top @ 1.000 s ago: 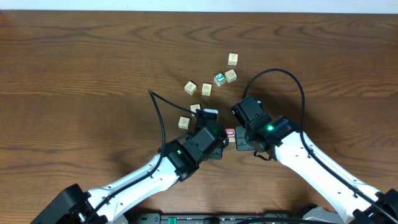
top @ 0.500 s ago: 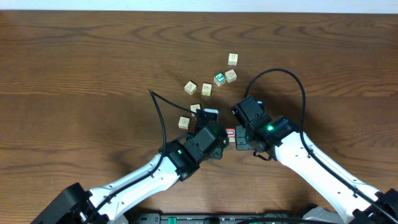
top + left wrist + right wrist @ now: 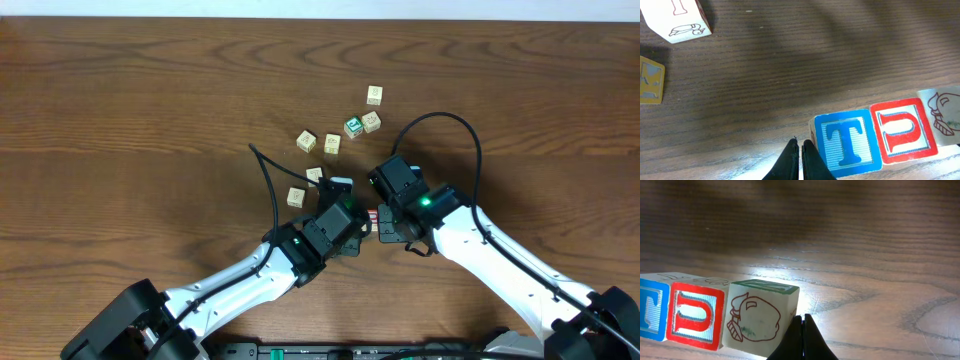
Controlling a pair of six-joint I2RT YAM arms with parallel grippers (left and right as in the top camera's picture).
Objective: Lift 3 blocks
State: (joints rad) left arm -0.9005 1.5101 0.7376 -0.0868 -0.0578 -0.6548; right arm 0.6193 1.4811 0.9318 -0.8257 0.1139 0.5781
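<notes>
Hands pinched shut at frame bottom: left hand point(image 3: 800, 159) beside blue block point(image 3: 846, 142), right hand point(image 3: 802, 337) beside cream block point(image 3: 759, 317). Overhead I see just the red block point(image 3: 371, 214) between them.

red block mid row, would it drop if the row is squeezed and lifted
Probably stiff: the red block looks like solid wood. It may slip down, since only the blue block and cream block beside it would hold it.
</notes>
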